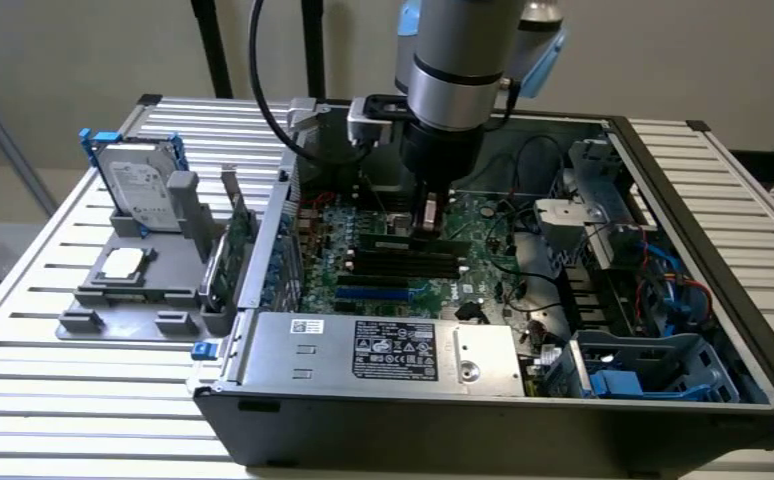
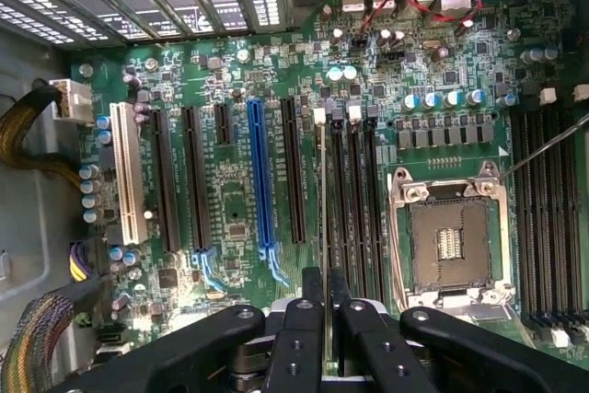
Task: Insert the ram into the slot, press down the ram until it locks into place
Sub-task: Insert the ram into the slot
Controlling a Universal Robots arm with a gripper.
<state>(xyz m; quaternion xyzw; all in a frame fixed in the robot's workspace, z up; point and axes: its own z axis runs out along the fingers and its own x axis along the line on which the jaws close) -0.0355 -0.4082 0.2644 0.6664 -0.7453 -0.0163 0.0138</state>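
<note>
In the wrist view the ram (image 2: 322,200) shows edge-on as a thin line running away from my gripper (image 2: 326,296), whose two black fingers (image 2: 311,306) close on either side of it. It stands along the black slot nearest the blue socket, with white end clips (image 2: 319,116) at the far end; three alike slots (image 2: 355,200) lie beside it. In the exterior view the gripper (image 1: 429,225) reaches down into the open case, and the ram (image 1: 390,243) stands upright on edge at the memory sockets (image 1: 394,265). How deep it sits I cannot tell.
The green motherboard (image 2: 230,315) carries a long blue socket (image 2: 258,181), a white socket (image 2: 126,172) and the bare CPU socket (image 2: 451,236). More black sockets (image 2: 548,209) lie beyond it. Case walls, a power supply (image 1: 374,350) and drive cages (image 1: 641,365) surround the arm. Outside stands a grey fixture (image 1: 134,280) holding a hard drive (image 1: 140,185).
</note>
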